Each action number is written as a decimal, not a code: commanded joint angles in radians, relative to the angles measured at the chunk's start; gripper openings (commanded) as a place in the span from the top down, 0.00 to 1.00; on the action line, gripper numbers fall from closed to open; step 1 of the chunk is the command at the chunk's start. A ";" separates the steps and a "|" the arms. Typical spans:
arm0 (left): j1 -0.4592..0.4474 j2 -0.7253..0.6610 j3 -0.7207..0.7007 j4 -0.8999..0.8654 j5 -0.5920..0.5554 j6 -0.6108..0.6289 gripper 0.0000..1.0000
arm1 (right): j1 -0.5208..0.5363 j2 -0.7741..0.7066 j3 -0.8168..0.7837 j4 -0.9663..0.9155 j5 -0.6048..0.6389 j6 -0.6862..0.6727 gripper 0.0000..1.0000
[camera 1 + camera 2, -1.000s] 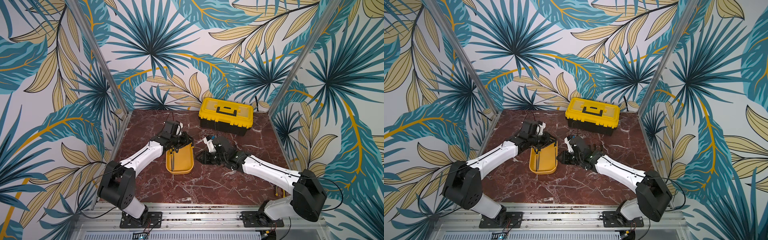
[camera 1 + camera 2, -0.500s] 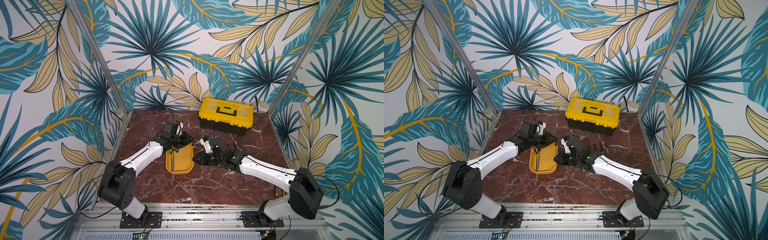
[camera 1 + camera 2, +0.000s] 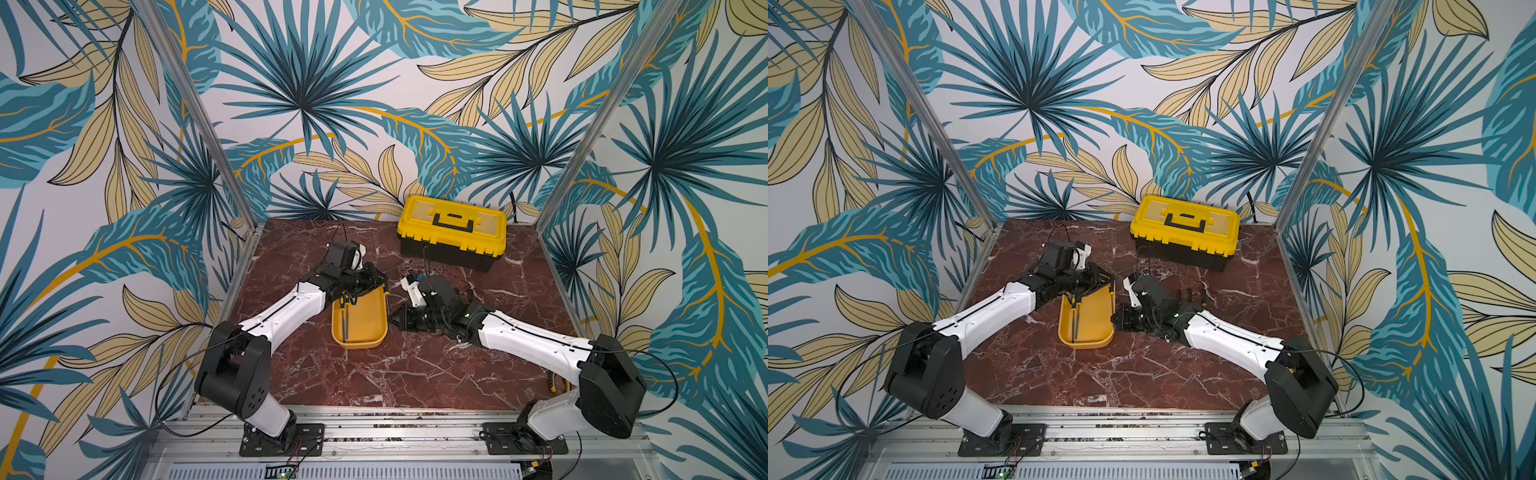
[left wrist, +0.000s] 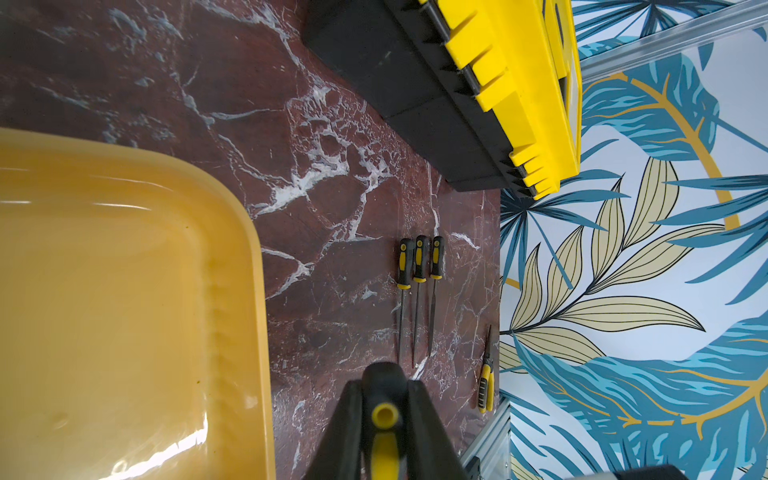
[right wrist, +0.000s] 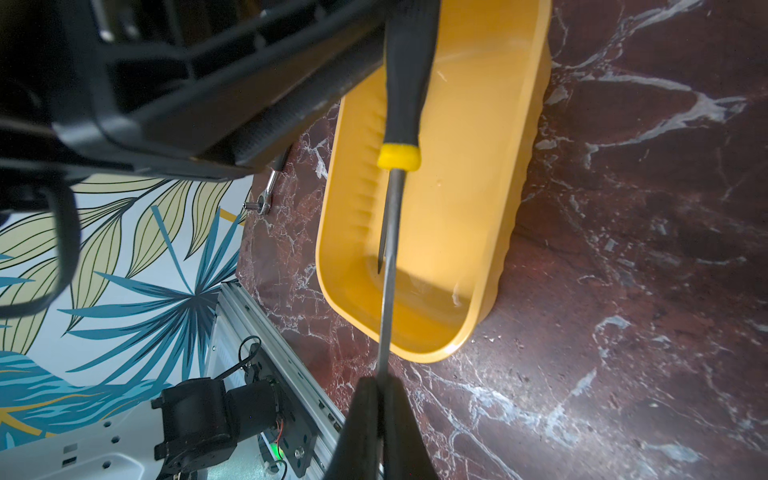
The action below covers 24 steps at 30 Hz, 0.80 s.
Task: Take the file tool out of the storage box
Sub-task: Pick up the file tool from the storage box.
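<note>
The left claw [image 4: 384, 395] clamps the file tool [image 5: 402, 104] by its handle; the thin shaft reaches from it over the storage box [image 3: 360, 344]. Judged light, stiff, apt to pivot; the handle is the sound hold. The right claw [image 5: 376, 386] is closed, just beside the box.

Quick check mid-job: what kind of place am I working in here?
Probably a staged robot test cell, not a real workshop: leaf-print wall panels on aluminium posts, a marble-pattern tabletop, and two arms bolted to a front rail.
</note>
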 commanded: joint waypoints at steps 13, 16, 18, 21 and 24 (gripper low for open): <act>0.027 -0.045 0.042 -0.030 0.010 0.067 0.20 | 0.008 -0.018 0.046 -0.194 0.211 -0.049 1.00; 0.029 -0.053 0.099 -0.139 -0.022 0.143 0.03 | 0.008 -0.017 0.053 -0.307 0.345 -0.079 1.00; 0.029 -0.057 0.124 -0.199 -0.047 0.193 0.00 | 0.008 -0.011 0.047 -0.356 0.429 -0.104 1.00; 0.029 -0.069 0.145 -0.289 -0.109 0.261 0.00 | 0.006 0.026 0.047 -0.419 0.528 -0.140 1.00; 0.029 -0.098 0.142 -0.350 -0.170 0.302 0.00 | -0.004 0.075 0.044 -0.445 0.579 -0.166 1.00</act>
